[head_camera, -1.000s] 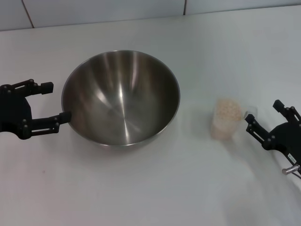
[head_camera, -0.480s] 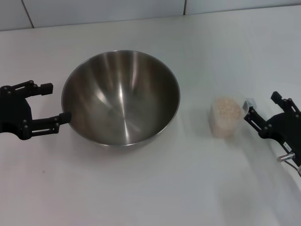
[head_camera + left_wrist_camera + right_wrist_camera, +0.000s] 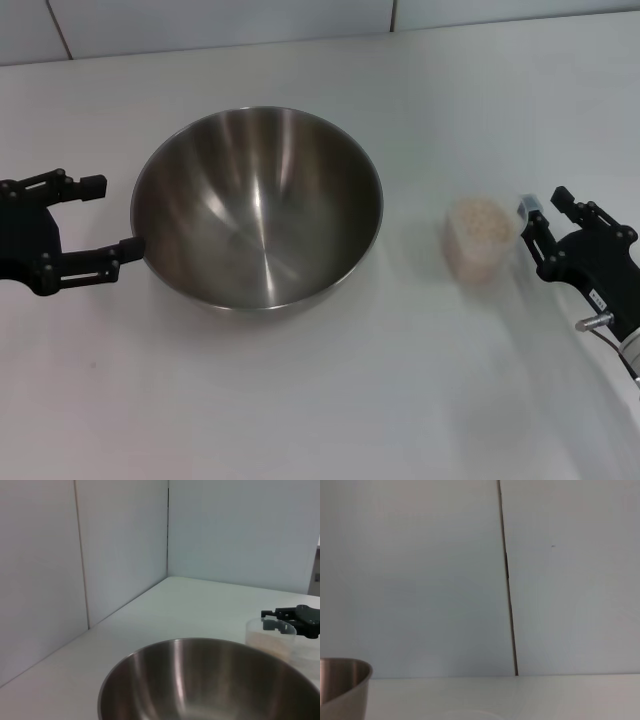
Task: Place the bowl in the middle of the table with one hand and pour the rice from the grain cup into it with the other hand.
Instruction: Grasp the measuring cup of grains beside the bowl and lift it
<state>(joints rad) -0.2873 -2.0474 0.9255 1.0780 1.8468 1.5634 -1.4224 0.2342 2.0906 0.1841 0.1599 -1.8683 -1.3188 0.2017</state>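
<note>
The steel bowl (image 3: 257, 208) stands near the middle of the white table (image 3: 330, 400); it also shows in the left wrist view (image 3: 210, 680). My left gripper (image 3: 115, 215) is open just left of the bowl's rim, holding nothing. The clear grain cup (image 3: 481, 238), full of rice (image 3: 480, 220), is right of the bowl, standing on the table. My right gripper (image 3: 541, 220) is closing on the cup's small handle from the right. The cup (image 3: 269, 637) and the right gripper (image 3: 295, 617) show beyond the bowl in the left wrist view.
A pale panelled wall (image 3: 220, 20) runs along the table's far edge. The right wrist view shows the wall, a strip of the table and a piece of the bowl's rim (image 3: 342, 680).
My right gripper has moved up and toward the bowl, nudging the cup, which has turned slightly on the table. My left gripper has drawn a little left, still at the bowl's rim.
</note>
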